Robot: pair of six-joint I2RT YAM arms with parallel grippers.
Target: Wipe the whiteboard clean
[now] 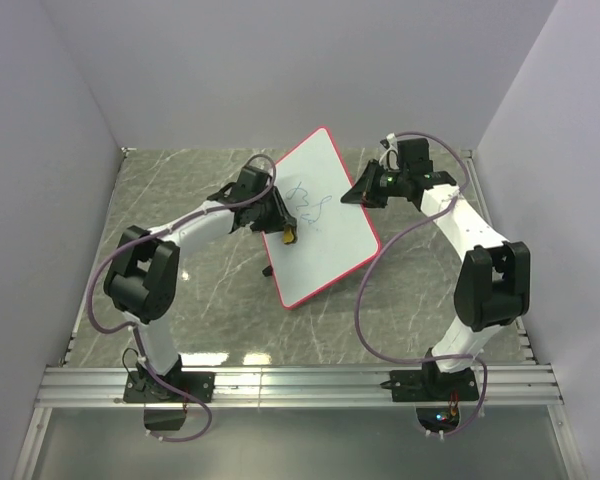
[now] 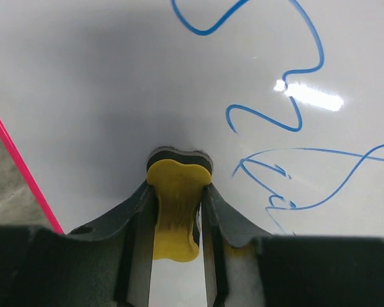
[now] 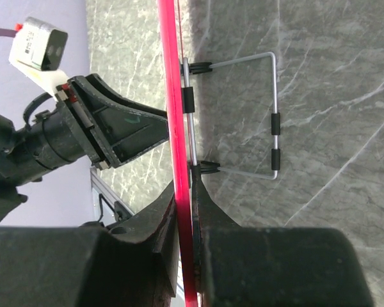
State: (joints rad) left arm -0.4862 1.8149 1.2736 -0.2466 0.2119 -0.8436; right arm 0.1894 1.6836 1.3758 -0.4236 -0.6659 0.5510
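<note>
The whiteboard (image 1: 320, 215) stands tilted on the table's middle, white with a red-pink rim and blue scribbles (image 1: 308, 205) on its face. My left gripper (image 1: 288, 236) is shut on a small yellow eraser (image 2: 175, 208) and presses it against the board's face (image 2: 102, 83), left of the blue scribbles (image 2: 288, 121). My right gripper (image 1: 363, 193) is shut on the board's right rim (image 3: 178, 147), seen edge-on in the right wrist view. The left arm (image 3: 83, 134) shows beyond the rim there.
A wire stand (image 3: 256, 115) props the board from behind on the grey marble tabletop (image 1: 180, 190). Purple-grey walls enclose the table on three sides. A metal rail (image 1: 300, 385) runs along the near edge.
</note>
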